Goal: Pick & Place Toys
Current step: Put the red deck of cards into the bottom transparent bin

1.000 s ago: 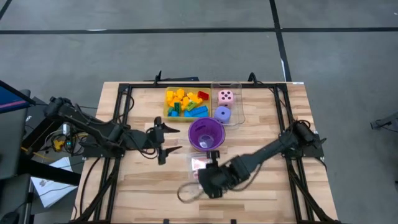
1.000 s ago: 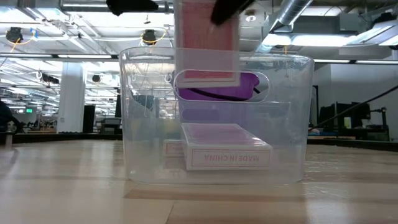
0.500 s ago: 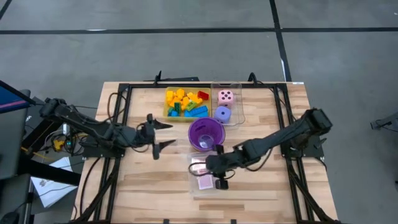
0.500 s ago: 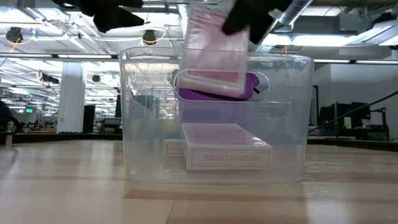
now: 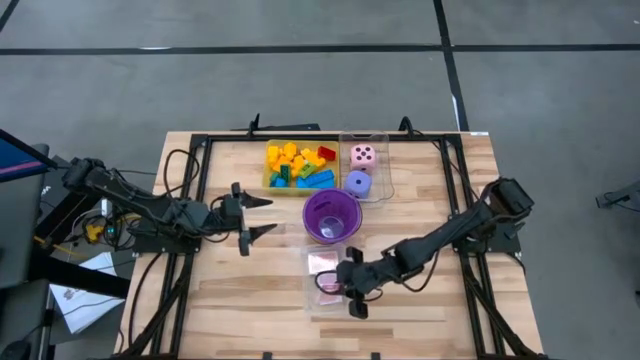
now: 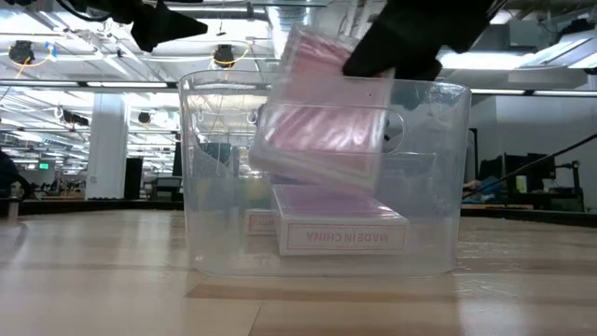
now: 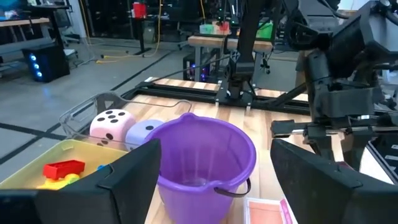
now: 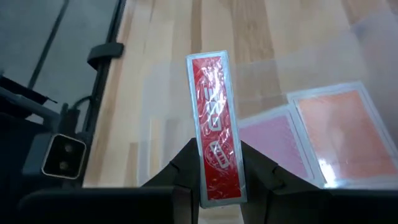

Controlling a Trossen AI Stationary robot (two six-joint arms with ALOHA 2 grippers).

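The right hand [image 5: 352, 290] is positioned over the clear tray [image 5: 312, 300] at the near middle of the wooden worktop [image 5: 420, 210] and is closed on a wrapped red-and-white card pack [image 8: 214, 149], gripping it by its broad faces between the two fingers [image 8: 186, 165]. In the low view this card pack [image 6: 322, 126] hangs tilted, partly inside the clear tray [image 6: 201, 187] and above its floor. Two further card packs lie flat on the tray floor, one [image 6: 340, 229] toward the camera and one [image 6: 261, 222] behind it; the right wrist view shows them side by side. The left hand [image 5: 250, 213] hovers over the worktop to the left of the purple cup [image 5: 331, 216], fingers spread and holding nothing. The purple cup [image 7: 202, 158] stands upright between the clear tray and the two trays at the far side. The yellow tray [image 5: 270, 180] contains the plastic bricks [image 5: 297, 164] in yellow, orange, blue, green and red. Just beside it, a second clear tray [image 5: 384, 160] holds the pink die [image 5: 363, 155] and the purple die [image 5: 358, 182], one behind the other.
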